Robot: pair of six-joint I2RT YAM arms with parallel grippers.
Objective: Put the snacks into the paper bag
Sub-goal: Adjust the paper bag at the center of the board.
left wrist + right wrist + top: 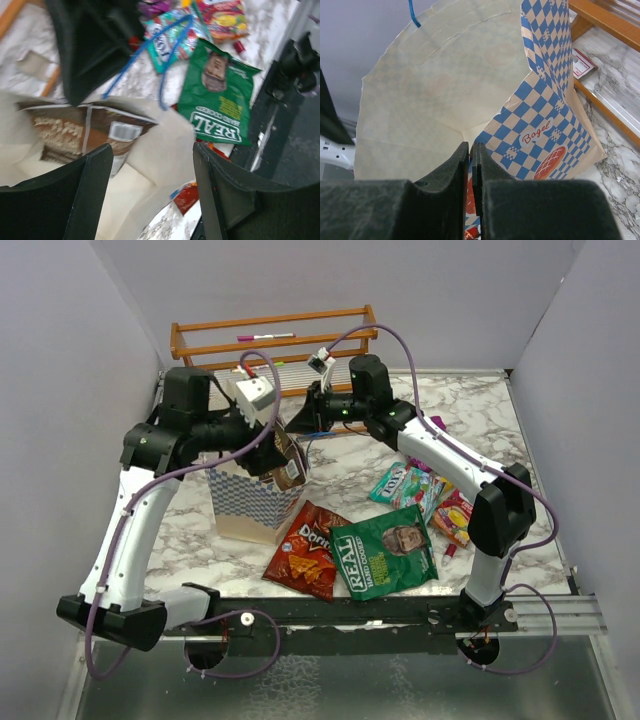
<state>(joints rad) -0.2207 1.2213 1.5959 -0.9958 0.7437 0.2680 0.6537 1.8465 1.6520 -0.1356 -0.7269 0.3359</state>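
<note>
Red foil lies nearest: one Doritos packet (306,552) sits flat on the marble table (340,465), close to the middle of the near edge; against its right side lies one green "REAL" chips bag (390,556), also flat.

A little farther and to the right is a cluster of small candy packs: one teal pack (393,483), one light-green pack (424,496) just beside it, and one red-yellow pack (455,518) at the right end; one tiny red cap-like object (450,550) lies just on their near side. One magenta pack (438,423) shows farther back, partly hidden by the right arm; that makes six packets out on the table.

Left of the Doritos packet stands the one paper bag (250,505), upright with its mouth open; one glossy brown packet (75,132) is inside it, leaning on the inner wall. Thin blue string handles (125,75) trail off the rim.

The two grippers meet over the bag's mouth. The left gripper (150,152) has its fingers spread wide and holds nothing, with the bag's pale inner wall showing between them; the right gripper (470,150) has its fingers pressed together, pinching the bag's checkered wall at the rim.

Farthest, against the back wall, stands one wooden rack (200,345); one marker (265,337) with a magenta cap lies on it.
</note>
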